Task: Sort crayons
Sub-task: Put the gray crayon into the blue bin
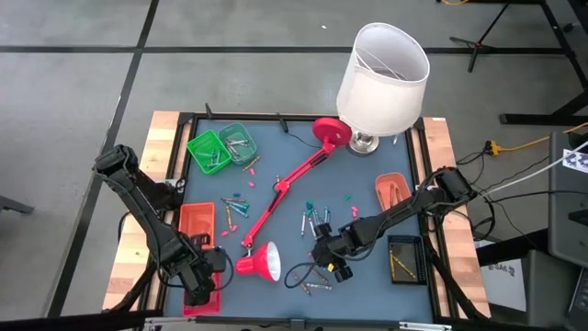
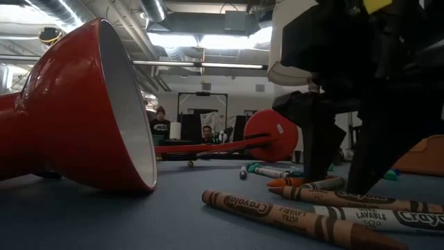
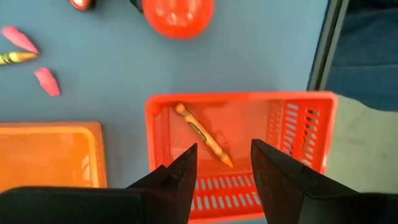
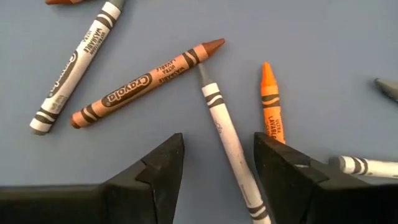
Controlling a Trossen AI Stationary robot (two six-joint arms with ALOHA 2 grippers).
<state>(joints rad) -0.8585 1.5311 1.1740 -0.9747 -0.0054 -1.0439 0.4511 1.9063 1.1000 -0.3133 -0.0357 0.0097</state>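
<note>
- Right gripper: fingers apart, low over the crayons near the red lamp shade, holding nothing; a grey crayon lies in the gap.
- A brown crayon and an orange crayon lie just beside it, with bare mat around them.
- Left gripper: fingers apart, empty, above the red basket on the lamp shade's other side, at the table's edge.
- One orange crayon lies inside that basket.

grey crayon: lower end at picture's bottom edge | crayons in green bins: too small
</note>
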